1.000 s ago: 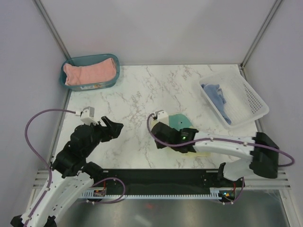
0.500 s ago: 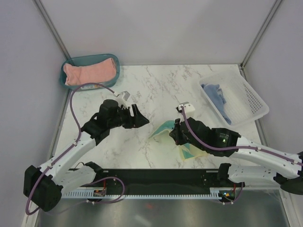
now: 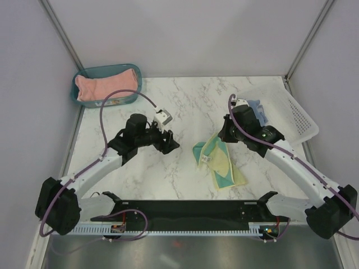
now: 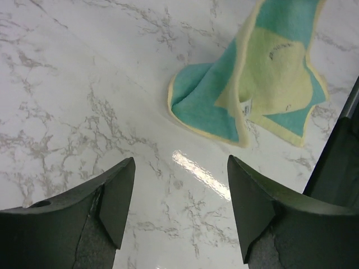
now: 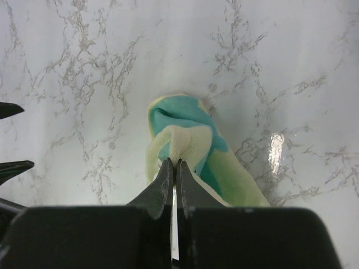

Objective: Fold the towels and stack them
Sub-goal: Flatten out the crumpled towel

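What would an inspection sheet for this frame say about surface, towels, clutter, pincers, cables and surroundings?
Surface: white marbled table, glossy.
Job's things: yellow-and-teal towel rumpled mid-table, one corner lifted; pink towel in teal bin; blue towel in white basket.
Clutter: nothing seen.
Grippers: left pincer open, empty, facing that towel; right pincer shut on the yellow-and-teal towel's corner.
Cables: purple cable looping off each wrist.
Surroundings: plain grey walls.

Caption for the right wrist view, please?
Right end effector shut on an edge of the yellow-and-teal towel above the marble table.
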### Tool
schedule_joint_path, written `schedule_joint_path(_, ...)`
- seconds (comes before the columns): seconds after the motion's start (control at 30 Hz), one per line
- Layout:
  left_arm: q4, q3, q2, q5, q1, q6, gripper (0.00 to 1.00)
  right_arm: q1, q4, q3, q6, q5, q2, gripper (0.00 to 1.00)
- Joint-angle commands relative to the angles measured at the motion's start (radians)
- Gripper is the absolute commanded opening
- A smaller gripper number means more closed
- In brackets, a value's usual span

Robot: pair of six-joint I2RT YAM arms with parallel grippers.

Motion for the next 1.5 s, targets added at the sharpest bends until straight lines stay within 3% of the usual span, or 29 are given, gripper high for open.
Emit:
schedule_joint_path(0.0, 0.1, 0.06, 0.145, 0.186, -0.007, 0.193, 0.71, -0.137, 0.081, -0.017, -0.072, -0.266, 0.044, 0.0)
schedule_joint_path(0.1, 0.111, 0.089, 0.234, 0.205, -0.03, 0.246, 0.66, -0.211, 0.115, -0.044, -0.066, -0.349, 0.059, 0.0)
schedule_joint_path(0.3, 0.179, 0.141, 0.386, 0.108, -0.151, 0.283, 0.69, -0.293, 0.193, -0.078, -0.059, -0.42, 0.113, 0.0)
schedule_joint_path(0.5, 0.289, 0.095, 0.449, 0.072, -0.216, 0.26, 0.71, -0.314, 0.227, -0.103, -0.06, -0.446, 0.127, 0.0)
schedule_joint_path(0.9, 0.251, 0.183, 0.592, 0.13, -0.22, 0.265, 0.73, -0.332, 0.228, -0.123, -0.069, -0.457, 0.097, 0.0)
schedule_joint_path(1.1, 0.18, 0.218, 0.633, 0.173, -0.22, 0.239, 0.68, -0.339, 0.227, -0.104, -0.069, -0.472, 0.094, 0.0)
schedule_joint_path(1.17, 0.18, 0.218, 0.656, 0.201, -0.22, 0.204, 0.64, -0.34, 0.228, -0.101, -0.072, -0.48, 0.087, 0.0)
schedule_joint_path(1.27, 0.188, 0.218, 0.658, 0.227, -0.22, 0.17, 0.44, -0.342, 0.227, -0.103, -0.075, -0.49, 0.071, 0.0)
schedule_joint_path(1.3, 0.196, 0.214, 0.637, 0.224, -0.22, 0.164, 0.27, -0.34, 0.227, -0.103, -0.08, -0.49, 0.068, 0.0)
schedule_joint_path(1.4, 0.213, 0.206, 0.552, 0.175, -0.22, 0.144, 0.02, -0.34, 0.222, -0.098, -0.115, -0.498, 0.059, 0.0)
schedule_joint_path(1.47, 0.202, 0.213, 0.488, 0.088, -0.22, 0.136, 0.02, -0.34, 0.219, -0.098, -0.138, -0.472, 0.036, 0.0)
